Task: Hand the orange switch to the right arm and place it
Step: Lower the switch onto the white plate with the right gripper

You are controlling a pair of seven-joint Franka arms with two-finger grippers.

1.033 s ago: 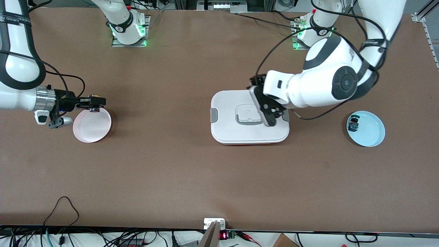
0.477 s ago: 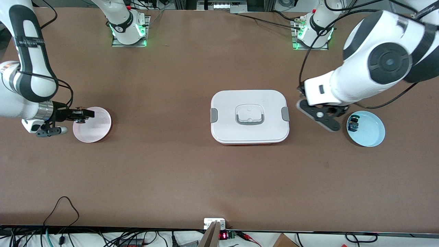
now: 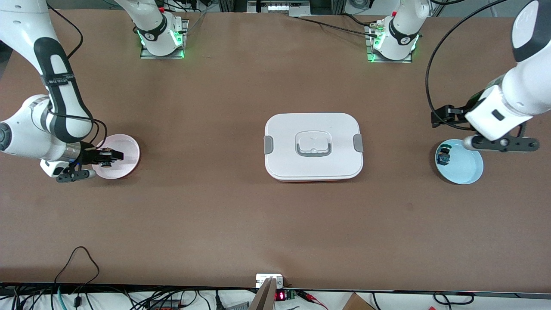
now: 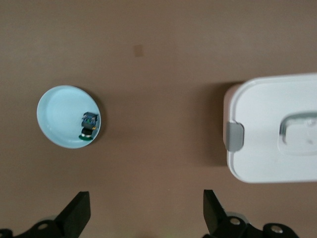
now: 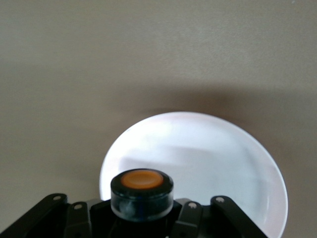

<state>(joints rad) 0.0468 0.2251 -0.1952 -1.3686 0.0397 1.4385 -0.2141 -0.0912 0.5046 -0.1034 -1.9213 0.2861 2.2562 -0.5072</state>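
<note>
The orange switch (image 5: 142, 191), a small dark block with an orange top, sits clamped between the fingers of my right gripper (image 3: 112, 156). The gripper holds it low over the pink plate (image 3: 125, 148), at the plate's rim toward the right arm's end of the table. In the right wrist view the plate (image 5: 198, 163) lies just under the switch and is bare. My left gripper (image 3: 501, 144) is open and empty over the rim of the light blue plate (image 3: 467, 168). Its two black fingertips stand wide apart in the left wrist view (image 4: 145, 210).
A white lidded box (image 3: 313, 146) with grey clips stands mid-table and also shows in the left wrist view (image 4: 277, 134). The light blue plate (image 4: 59, 114) holds a small blue-and-black part (image 3: 442, 158) on a green base. Cables lie along the front edge.
My right gripper has carried the switch lower over the pink plate. My left arm has swung from over the white box to over the blue plate.
</note>
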